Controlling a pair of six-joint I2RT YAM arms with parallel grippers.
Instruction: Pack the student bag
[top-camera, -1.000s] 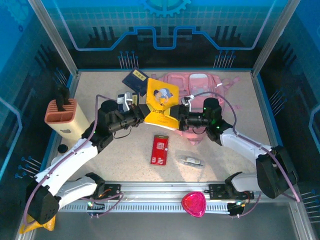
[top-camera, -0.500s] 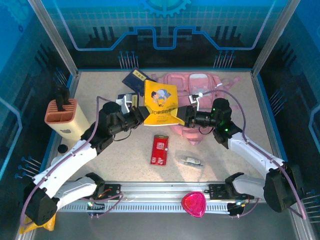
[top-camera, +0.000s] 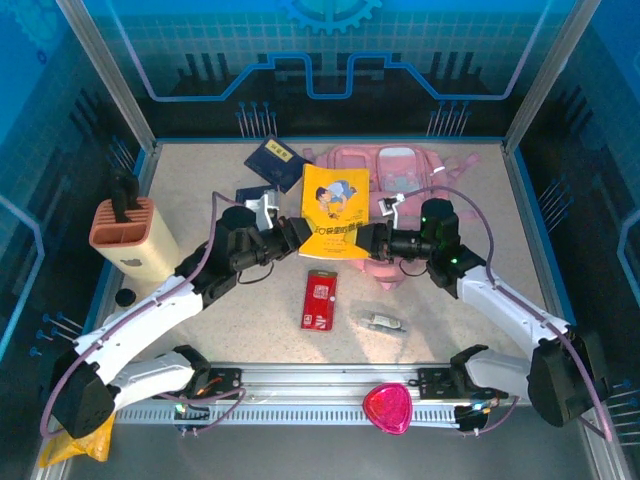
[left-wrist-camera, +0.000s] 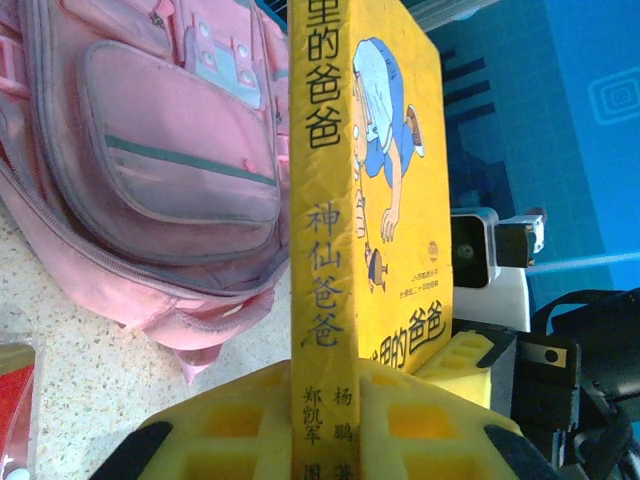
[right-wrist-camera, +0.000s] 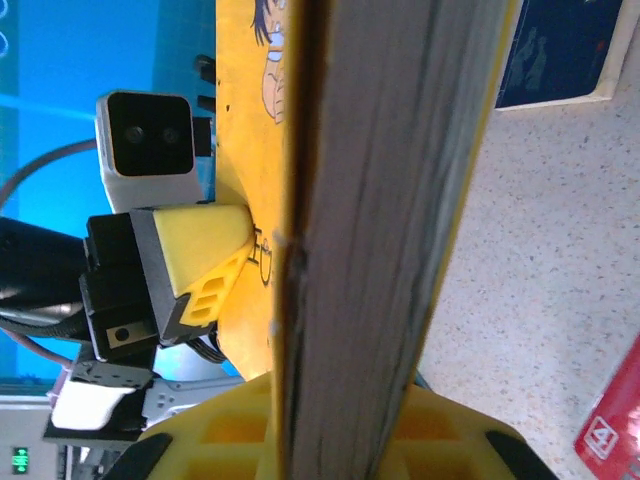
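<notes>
I'm holding the yellow book (top-camera: 335, 208), left gripper (top-camera: 293, 233) and right gripper (top-camera: 362, 238) both clamped on it, by the student bag (top-camera: 402, 165); packing barely starting.

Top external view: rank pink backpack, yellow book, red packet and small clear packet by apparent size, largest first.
1. pink backpack, partly covered
2. yellow book, held up
3. red packet
4. small clear packet
</notes>
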